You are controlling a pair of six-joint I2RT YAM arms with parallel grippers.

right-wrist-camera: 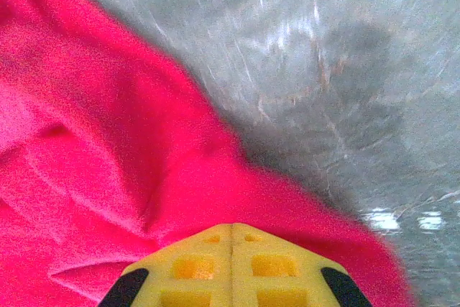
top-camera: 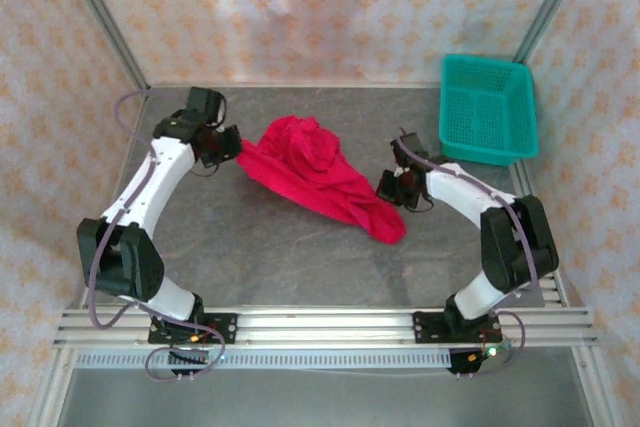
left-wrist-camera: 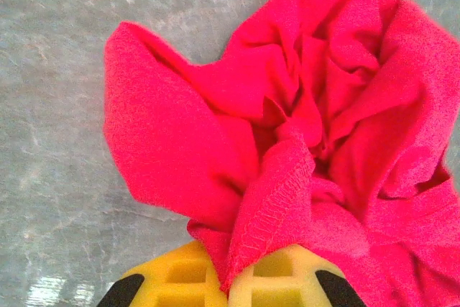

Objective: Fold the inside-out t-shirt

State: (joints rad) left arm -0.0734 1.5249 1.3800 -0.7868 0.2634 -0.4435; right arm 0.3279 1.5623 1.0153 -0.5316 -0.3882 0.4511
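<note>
The inside-out t-shirt (top-camera: pixel 318 175) is a crumpled crimson heap in the middle of the grey table. My left gripper (top-camera: pixel 230 145) is at its left edge. In the left wrist view the yellow fingers (left-wrist-camera: pixel 180 278) of this gripper (left-wrist-camera: pixel 230 282) are shut on a stitched hem of the t-shirt (left-wrist-camera: pixel 287 106), with cloth bunched up beyond them. My right gripper (top-camera: pixel 390 185) is at the shirt's lower right part. In the right wrist view its jaws (right-wrist-camera: pixel 231 239) are pressed together, with the t-shirt's edge (right-wrist-camera: pixel 108 149) drawn up to the tips.
A teal mesh basket (top-camera: pixel 488 107) stands at the back right corner of the table (top-camera: pixel 300 257). Patterned curtain walls close in the back and both sides. An aluminium rail (top-camera: pixel 320 325) carrying both arm bases runs along the near edge.
</note>
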